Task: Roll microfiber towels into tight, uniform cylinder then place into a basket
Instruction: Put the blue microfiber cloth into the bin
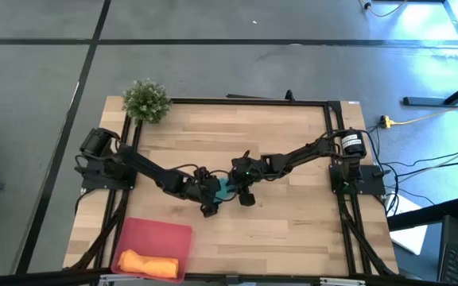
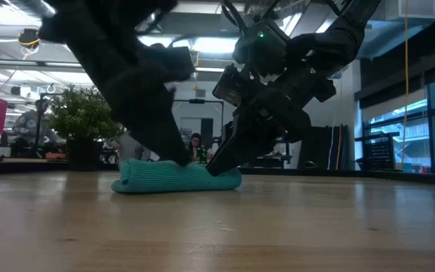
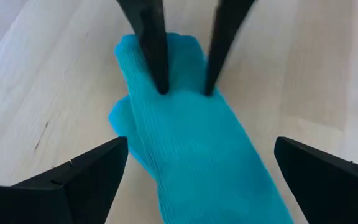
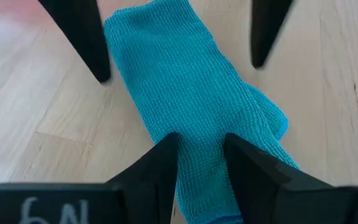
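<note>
Centrally, teal microfiber towel (image 1: pixel 226 189): rolled into a loose cylinder, lying flat on the wooden counter (image 1: pixel 293 214) near its middle. Right claw (image 4: pixel 201 163): fingers narrowly parted, pinching a ridge of cloth at one end of the roll. Left claw (image 3: pixel 201 171): fingers spread wide, straddling the other end of the roll, gripping nothing. Orange microfiber towel (image 1: pixel 146 263): rolled, lying inside the pink-red basket (image 1: pixel 157 235) at the counter's near-left corner, well apart from the teal one. Small green potted plant (image 1: pixel 146 100): upright at the far-left corner. Both arms reach inward from the counter's side edges and meet over the teal roll.
</note>
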Robot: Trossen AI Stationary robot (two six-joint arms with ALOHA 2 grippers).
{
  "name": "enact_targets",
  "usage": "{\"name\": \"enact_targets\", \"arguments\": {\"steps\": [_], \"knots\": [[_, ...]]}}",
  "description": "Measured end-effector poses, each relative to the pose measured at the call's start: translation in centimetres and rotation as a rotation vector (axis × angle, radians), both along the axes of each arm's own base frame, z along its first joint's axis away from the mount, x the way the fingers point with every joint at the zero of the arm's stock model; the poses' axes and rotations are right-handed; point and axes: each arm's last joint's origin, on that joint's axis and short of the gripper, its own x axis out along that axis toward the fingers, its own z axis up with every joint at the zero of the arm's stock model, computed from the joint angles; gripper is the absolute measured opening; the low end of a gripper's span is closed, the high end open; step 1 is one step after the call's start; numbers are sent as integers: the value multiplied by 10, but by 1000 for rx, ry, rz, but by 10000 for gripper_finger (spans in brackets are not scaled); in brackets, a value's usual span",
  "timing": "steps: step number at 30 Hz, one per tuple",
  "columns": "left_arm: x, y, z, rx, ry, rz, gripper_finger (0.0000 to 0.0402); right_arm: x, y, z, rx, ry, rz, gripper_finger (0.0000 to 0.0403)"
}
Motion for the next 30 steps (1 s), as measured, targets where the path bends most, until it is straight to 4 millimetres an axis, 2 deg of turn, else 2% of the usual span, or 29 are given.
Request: {"name": "enact_targets", "arguments": {"steps": [9,20,25,30], "knots": [[13,10,-27,-51,26,29,399,0,0,0,0,-2,0,135],[14,14,-30,8,33,45,394,0,0,0,0,-2,-1,135],[13,14,-31,25,52,32,367,0,0,0,0,-3,-1,135],[11,14,-32,30,74,32,315,0,0,0,0,-3,-1,136]]}}
